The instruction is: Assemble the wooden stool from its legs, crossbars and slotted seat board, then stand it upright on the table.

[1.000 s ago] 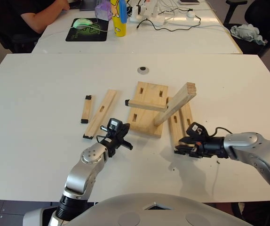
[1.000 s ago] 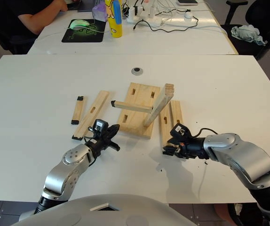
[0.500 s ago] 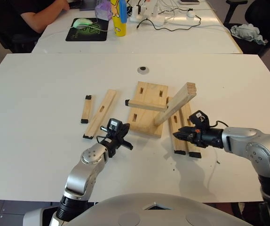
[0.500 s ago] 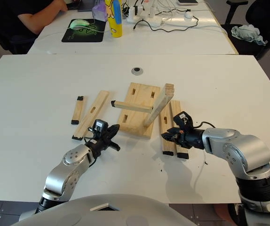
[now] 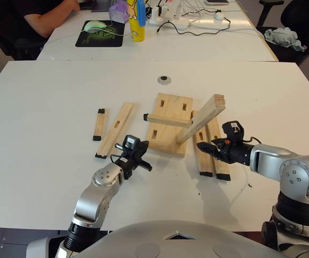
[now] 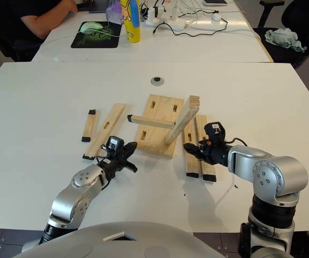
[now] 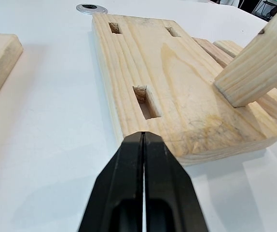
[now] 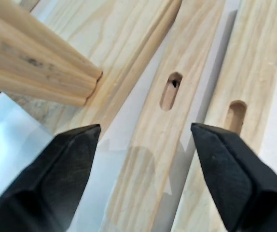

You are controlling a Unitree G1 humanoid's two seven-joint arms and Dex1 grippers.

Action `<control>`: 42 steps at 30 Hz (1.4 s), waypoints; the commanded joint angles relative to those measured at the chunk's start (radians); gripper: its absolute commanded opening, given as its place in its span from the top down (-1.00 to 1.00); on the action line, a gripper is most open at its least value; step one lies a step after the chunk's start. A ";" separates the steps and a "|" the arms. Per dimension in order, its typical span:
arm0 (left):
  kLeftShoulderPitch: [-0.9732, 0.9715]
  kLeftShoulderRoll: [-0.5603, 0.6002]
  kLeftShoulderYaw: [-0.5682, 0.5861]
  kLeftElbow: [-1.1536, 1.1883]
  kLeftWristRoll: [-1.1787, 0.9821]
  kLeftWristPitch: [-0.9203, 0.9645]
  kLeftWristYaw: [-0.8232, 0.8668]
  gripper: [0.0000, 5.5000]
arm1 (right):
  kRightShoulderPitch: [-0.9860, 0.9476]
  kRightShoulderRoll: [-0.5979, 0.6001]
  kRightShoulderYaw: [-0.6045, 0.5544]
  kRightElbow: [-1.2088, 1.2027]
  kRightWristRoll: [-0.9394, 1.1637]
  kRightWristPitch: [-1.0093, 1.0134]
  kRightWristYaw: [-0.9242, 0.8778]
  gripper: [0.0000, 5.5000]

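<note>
This looks like an office or lab workroom. The white tabletop [image 5: 47, 107] has a round cable grommet [image 5: 164, 80] set into it. A second desk [image 5: 224, 48] of the same kind stands just behind, carrying a black mouse pad [image 5: 111, 38] with a computer mouse [image 5: 93, 25], a white power strip [image 5: 170, 22] trailing black cables [image 5: 189, 32], and a yellow bottle [image 5: 138, 24]. A dark swivel chair [image 5: 305, 19] holding a crumpled cloth [image 5: 281, 36] stands at that desk's right end.
</note>
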 commanded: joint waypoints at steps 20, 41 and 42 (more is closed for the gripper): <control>0.010 -0.016 -0.002 0.022 0.005 0.046 0.022 1.00 | 0.000 0.066 0.053 0.075 0.114 0.011 -0.276 -0.53; -0.027 0.013 0.011 0.016 0.004 0.077 -0.011 1.00 | -0.032 0.018 0.207 0.115 0.221 0.011 -0.582 0.21; -0.031 0.015 0.012 0.021 0.004 0.074 -0.014 1.00 | -0.045 0.042 0.184 0.123 0.224 0.011 -0.598 0.24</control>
